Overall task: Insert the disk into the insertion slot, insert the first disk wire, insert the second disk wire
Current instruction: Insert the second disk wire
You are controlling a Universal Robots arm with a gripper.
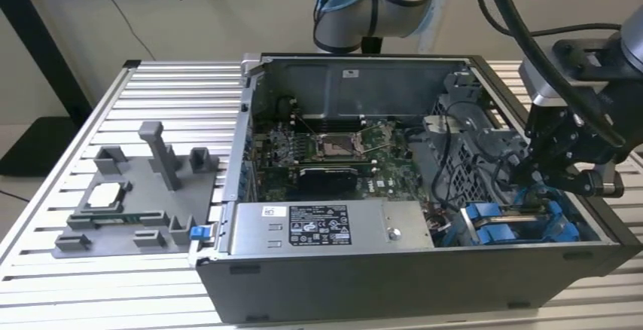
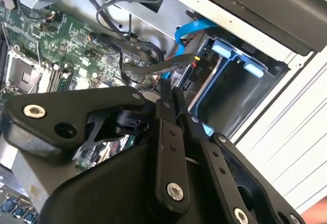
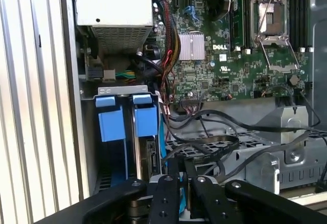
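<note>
- A slatted aluminium table (image 1: 60,285) against a pale wall carries an open computer case (image 1: 402,270), lying on its side, and a grey fixture tray (image 1: 141,202) close beside it on the exterior view's left.
- The gripper (image 1: 529,170) reaches down into the case at the exterior view's right, directly above the insertion slot (image 1: 517,224), a grey bay with bright blue rails and tabs.
- In both wrist views the fingers (image 2: 171,98) stand nearly together with only a thin gap between the tips; whether they pinch anything there I cannot tell.
- In the second wrist view the bay (image 2: 232,81) lies just beyond the fingertips, and a black connector with a red mark sits right at the tips beside a blue cable (image 2: 191,29).
- In the first wrist view the blue tabs (image 3: 125,119) stand just ahead of the fingertips (image 3: 173,165); a dark narrow edge between the rails may be the disk (image 3: 151,157), though this is unclear.
- The green motherboard (image 3: 230,55) lies off to one side of the fingers, with black cables (image 3: 214,142) looping between.
- The power-supply box (image 1: 327,228) carries a white label; its print is too small to make out.
</note>
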